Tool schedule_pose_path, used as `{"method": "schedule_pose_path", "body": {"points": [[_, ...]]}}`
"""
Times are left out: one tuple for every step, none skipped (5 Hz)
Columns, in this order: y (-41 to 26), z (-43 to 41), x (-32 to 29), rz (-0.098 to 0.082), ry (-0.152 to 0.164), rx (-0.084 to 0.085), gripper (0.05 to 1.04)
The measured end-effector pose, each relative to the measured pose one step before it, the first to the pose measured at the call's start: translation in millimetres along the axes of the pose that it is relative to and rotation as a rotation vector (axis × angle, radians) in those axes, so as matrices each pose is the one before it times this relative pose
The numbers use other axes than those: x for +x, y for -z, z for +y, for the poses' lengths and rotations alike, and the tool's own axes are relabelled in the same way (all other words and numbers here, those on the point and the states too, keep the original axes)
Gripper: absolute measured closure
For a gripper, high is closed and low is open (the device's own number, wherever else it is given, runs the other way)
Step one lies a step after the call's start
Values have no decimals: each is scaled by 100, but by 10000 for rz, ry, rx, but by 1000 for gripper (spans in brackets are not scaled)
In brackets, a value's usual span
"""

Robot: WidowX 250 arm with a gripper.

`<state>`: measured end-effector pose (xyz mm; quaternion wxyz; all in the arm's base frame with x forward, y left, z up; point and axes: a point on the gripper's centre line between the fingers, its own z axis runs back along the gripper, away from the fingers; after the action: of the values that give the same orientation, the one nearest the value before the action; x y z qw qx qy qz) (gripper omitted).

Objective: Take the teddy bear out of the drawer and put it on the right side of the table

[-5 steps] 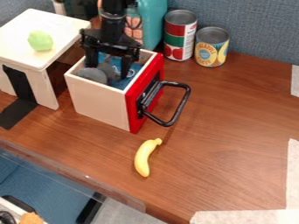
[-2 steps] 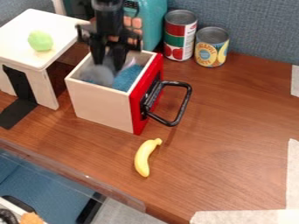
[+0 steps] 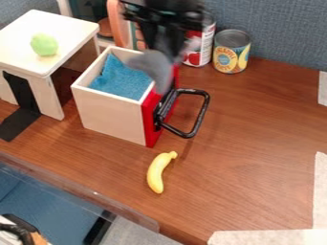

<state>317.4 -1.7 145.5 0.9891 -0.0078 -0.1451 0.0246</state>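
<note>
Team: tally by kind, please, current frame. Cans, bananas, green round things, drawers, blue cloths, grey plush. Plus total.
Cans: 2 (red-labelled one, yellow-labelled one)
Banana: 1
Green round thing: 1
Drawer: 1
Blue cloth: 1
Grey plush: 1
Total: 7
</note>
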Motion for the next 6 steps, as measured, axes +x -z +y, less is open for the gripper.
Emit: {"method": "schedule_pose_path", "body": {"points": [[1206,-4907,-1247,206,829,-112,650],[4764,-2307,-1196,978,-105,-131,650],[3866,-2111,-710,761,209,-448,650],[1341,-1389,18,-90,-28,-2,573],[501,-1509,-821,-375,-315,469,266],[-3027,-363,144,-893,-770,428,75]]}}
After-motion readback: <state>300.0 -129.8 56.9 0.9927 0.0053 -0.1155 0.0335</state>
